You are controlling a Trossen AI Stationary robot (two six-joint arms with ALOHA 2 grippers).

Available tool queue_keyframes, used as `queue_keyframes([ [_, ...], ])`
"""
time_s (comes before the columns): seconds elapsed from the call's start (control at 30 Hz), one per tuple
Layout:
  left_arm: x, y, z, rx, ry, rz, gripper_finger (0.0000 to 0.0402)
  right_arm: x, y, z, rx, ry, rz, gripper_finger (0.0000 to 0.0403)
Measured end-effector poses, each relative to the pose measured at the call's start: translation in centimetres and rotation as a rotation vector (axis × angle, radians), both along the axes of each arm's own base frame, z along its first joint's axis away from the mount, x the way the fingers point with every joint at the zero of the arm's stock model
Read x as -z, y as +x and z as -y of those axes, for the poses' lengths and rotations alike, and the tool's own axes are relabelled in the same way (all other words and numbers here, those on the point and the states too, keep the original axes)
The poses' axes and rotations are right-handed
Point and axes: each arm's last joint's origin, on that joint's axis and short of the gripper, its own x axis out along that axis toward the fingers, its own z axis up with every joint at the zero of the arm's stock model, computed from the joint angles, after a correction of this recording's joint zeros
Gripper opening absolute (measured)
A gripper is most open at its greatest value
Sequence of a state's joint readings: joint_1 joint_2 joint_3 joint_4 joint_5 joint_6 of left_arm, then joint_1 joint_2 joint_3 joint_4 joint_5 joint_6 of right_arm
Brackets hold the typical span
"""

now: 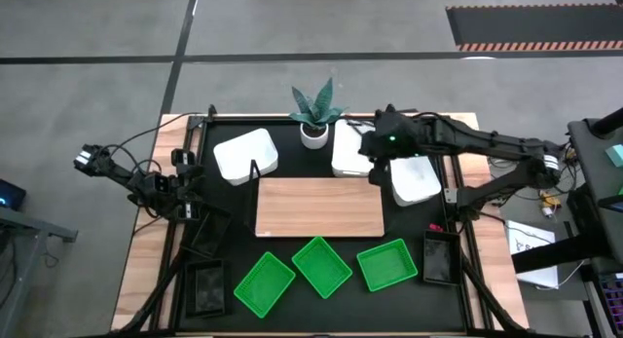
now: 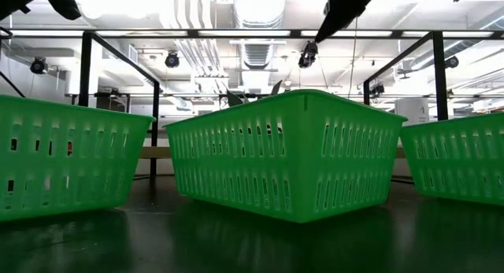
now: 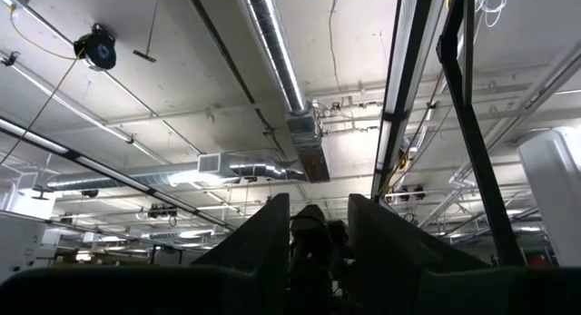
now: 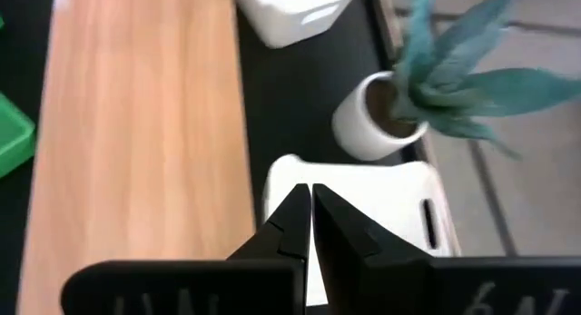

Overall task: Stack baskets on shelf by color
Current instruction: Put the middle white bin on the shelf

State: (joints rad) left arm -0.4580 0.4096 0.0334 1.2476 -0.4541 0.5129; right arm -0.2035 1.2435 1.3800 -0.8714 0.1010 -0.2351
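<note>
The wooden shelf (image 1: pixel 316 206) lies bare in the middle of the black mat. Behind it rest three white baskets (image 1: pixel 245 155) (image 1: pixel 346 153) (image 1: pixel 414 179). Three green baskets (image 1: pixel 264 282) (image 1: pixel 322 266) (image 1: pixel 386 264) stand in a row in front of it. Black baskets (image 1: pixel 206 287) (image 1: pixel 437 257) sit at the near left and near right. My right gripper (image 4: pixel 310 206) is shut and empty, raised above the middle white basket (image 4: pixel 381 201) and slanting down. My left gripper (image 3: pixel 318 229) waits open at the table's left (image 1: pixel 188 187), tilted up at the ceiling.
A white pot with a spiky plant (image 1: pixel 313 129) stands at the far edge between two white baskets, close to my right gripper. A black frame with upright posts (image 2: pixel 87 108) runs round the mat. In the low view the green baskets (image 2: pixel 283 151) hide part of the shelf.
</note>
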Motion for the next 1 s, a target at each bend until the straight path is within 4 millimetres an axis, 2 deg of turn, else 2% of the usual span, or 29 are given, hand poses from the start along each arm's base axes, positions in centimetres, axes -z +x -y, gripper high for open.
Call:
queue_keyframes([
  [0.1,0.0,0.0,0.0,0.0,0.0,0.0,0.0099,0.6,0.8,0.4,-0.004,0.003,-0.051,0.0015],
  [0.2,0.0,0.0,0.0,0.001,-0.001,-0.001,0.0099,1.9,1.8,0.7,0.0,0.019,-0.121,0.0038],
  [0.5,0.1,0.1,0.0,0.003,0.001,-0.009,0.0099,5.8,4.5,1.5,-0.009,0.076,-0.271,0.0178],
  [0.67,0.1,0.1,0.0,0.003,0.001,-0.008,0.0099,7.9,5.5,2.3,0.0,0.093,-0.35,0.0233],
  [0.83,0.1,0.1,0.0,0.003,0.001,-0.008,0.0099,10.0,6.1,4.0,0.025,0.126,-0.41,0.0255],
  [1.0,0.1,0.1,0.0,0.003,0.001,-0.008,0.0099,11.8,6.5,5.5,0.002,0.247,-0.434,0.0258],
])
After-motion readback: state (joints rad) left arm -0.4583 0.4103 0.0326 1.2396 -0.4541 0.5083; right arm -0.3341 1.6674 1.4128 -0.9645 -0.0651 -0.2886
